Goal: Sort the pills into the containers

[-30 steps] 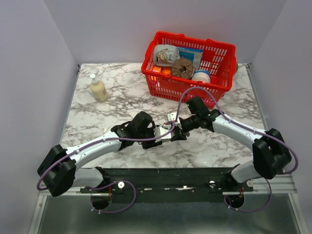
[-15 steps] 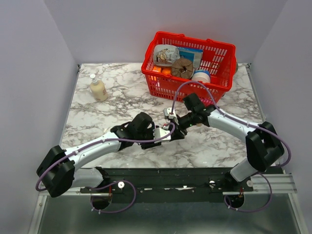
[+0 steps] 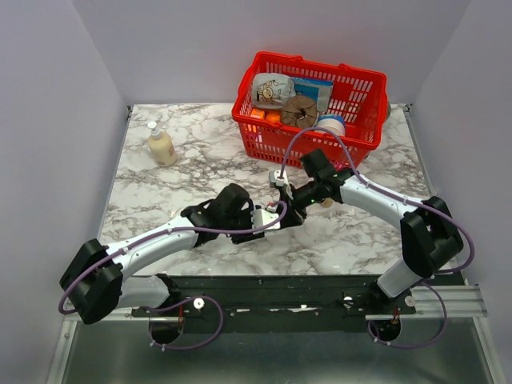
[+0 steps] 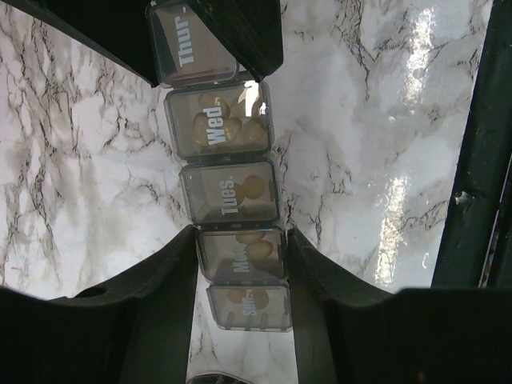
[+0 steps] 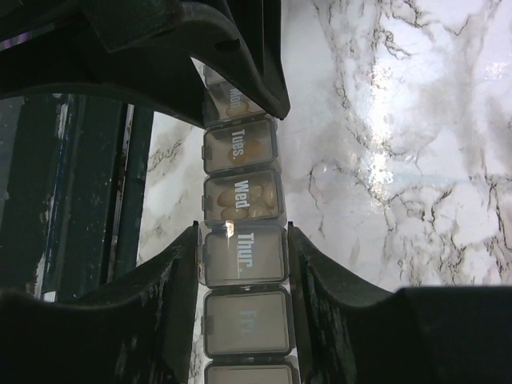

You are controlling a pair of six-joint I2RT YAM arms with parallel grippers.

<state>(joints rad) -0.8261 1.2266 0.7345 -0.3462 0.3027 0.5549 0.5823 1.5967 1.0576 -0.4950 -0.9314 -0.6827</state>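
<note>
Left wrist view looks down the dark grey pill organiser (image 4: pixel 228 192), a single row whose clear lids read Sun, Mon, Tues, Wed and Thur, with tan pills (image 4: pixel 210 128) showing through the first four. The left gripper (image 4: pixel 242 240) has its fingers narrowed onto the strip, one pressed to each side of the Mon compartment. From the right wrist, the right gripper (image 5: pixel 242 232) is drawn in the same way, its fingers against both sides of the Thur compartment, Fri below it and Wed and Tues beyond. From above, both grippers meet on the marble table (image 3: pixel 200 168) just in front of the red basket (image 3: pixel 272 136), off its near-left corner, towards the arm bases; the organiser is mostly hidden between them there. A cream pump bottle (image 3: pixel 161 146) stands well to the left of the basket.
</note>
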